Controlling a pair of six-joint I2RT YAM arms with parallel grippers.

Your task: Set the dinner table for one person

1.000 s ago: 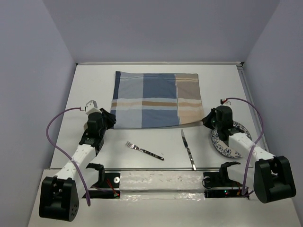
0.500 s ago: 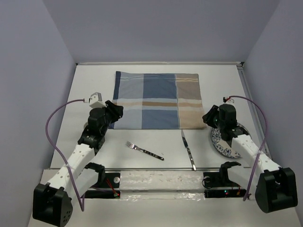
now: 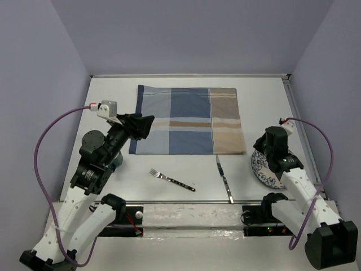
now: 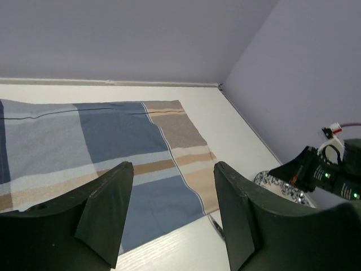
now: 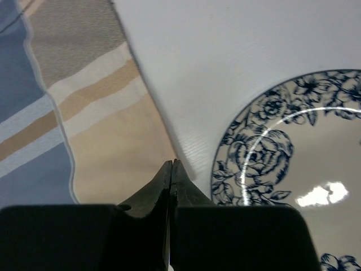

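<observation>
The white dinner table [image 3: 113,101] carries a blue-and-tan plaid placemat [image 3: 186,119] lying flat at its middle back. A fork [image 3: 172,179] and a knife [image 3: 224,179] lie in front of it. A blue floral plate [image 3: 260,169] sits at the right, partly under my right arm. My left gripper [image 3: 141,125] is open and empty, raised over the placemat's left edge [image 4: 113,147]. My right gripper [image 5: 171,165] is shut and empty, low over bare table between the placemat's near right corner [image 5: 113,152] and the plate [image 5: 293,169].
Pale lavender walls [image 3: 186,34] enclose the table on three sides. A metal rail [image 3: 186,214] with the arm bases runs along the near edge. The left arm's purple cable [image 3: 42,147] loops out to the left.
Both grippers have left the placemat's near corners. My left arm has risen and swung its gripper up and right over the cloth. My right arm has drawn back towards the plate.
</observation>
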